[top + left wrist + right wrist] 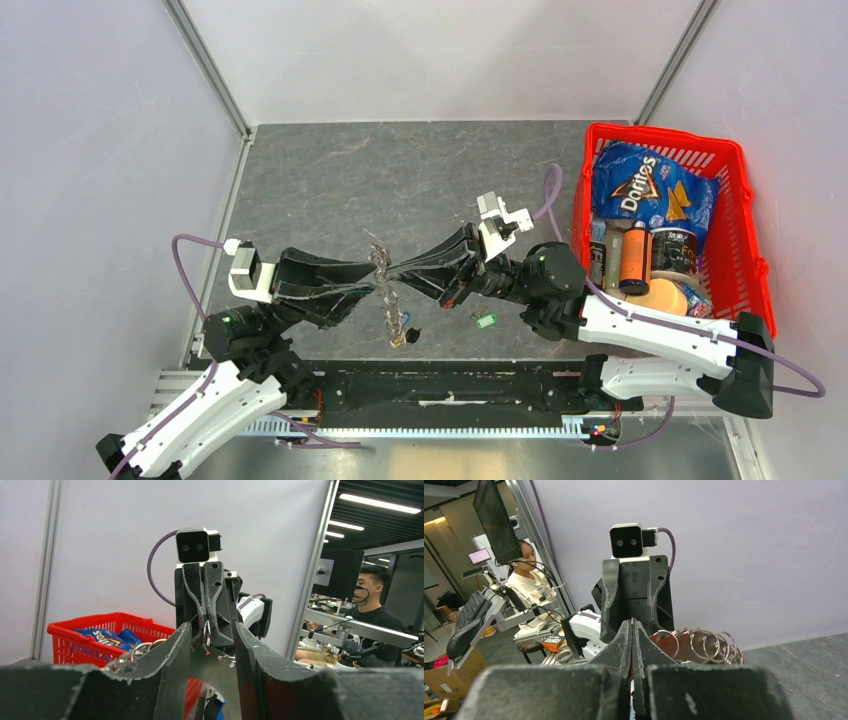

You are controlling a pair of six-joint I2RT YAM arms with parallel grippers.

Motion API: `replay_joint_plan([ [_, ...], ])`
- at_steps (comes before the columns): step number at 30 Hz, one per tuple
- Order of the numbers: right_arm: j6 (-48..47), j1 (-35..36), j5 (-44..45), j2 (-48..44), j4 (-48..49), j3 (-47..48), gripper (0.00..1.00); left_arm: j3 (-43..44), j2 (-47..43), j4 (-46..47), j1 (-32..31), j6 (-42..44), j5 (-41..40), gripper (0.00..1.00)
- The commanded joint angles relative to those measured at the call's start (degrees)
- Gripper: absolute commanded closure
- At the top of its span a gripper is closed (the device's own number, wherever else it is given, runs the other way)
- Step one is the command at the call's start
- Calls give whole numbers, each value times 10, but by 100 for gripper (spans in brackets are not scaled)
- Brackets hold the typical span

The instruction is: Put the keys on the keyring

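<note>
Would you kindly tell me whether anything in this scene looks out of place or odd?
Two small keys lie loose on the table rather than on the keyring. The black key sits just beside the keyring's dangling lower end, and the green key lies further right. Nothing looks spilled.

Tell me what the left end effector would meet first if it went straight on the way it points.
The keyring, which hangs right at the left end effector's fingertips. Just behind it comes the right end effector, shut on the keyring and pointing back. Exact depth is unclear from above.
</note>
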Motion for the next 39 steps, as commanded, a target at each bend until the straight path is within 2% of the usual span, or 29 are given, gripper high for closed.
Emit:
replay_joint_plan([
  [1, 2, 0, 4, 1, 52, 29, 100, 2, 1, 20, 1, -14, -4, 58],
  [6, 2, -1, 3, 1, 51, 32, 100, 2, 3, 13, 1, -11, -5, 62],
  [14, 3, 0, -3, -2, 46, 37, 100, 7, 15, 12, 1, -13, 7, 75],
  [16, 3, 0, -3, -2, 45, 39, 100, 10, 18, 8, 1, -12, 9, 80],
  [20, 4, 0, -5, -2, 44, 40, 100, 15, 21, 6, 1, -11, 16, 97],
  [26, 4, 0, -8, -9, 26, 40, 100, 32, 21, -14, 1, -7, 32, 98],
  [30, -13, 0, -10, -29, -97, 72, 100, 68, 22, -75, 0, 8, 63, 98],
  [31, -19, -1, -13, -35, -137, 81, 94, 76, 21, -92, 1, 11, 70, 98],
  [32, -28, 0, -19, -43, -173, 94, 83, 86, 20, -113, 1, 16, 79, 98],
  [34, -43, -1, -22, -55, -271, 124, 72, 108, 17, -157, 1, 29, 94, 98],
  [39, -74, -1, -28, -86, -451, 198, 57, 152, 13, -263, 1, 66, 124, 98],
])
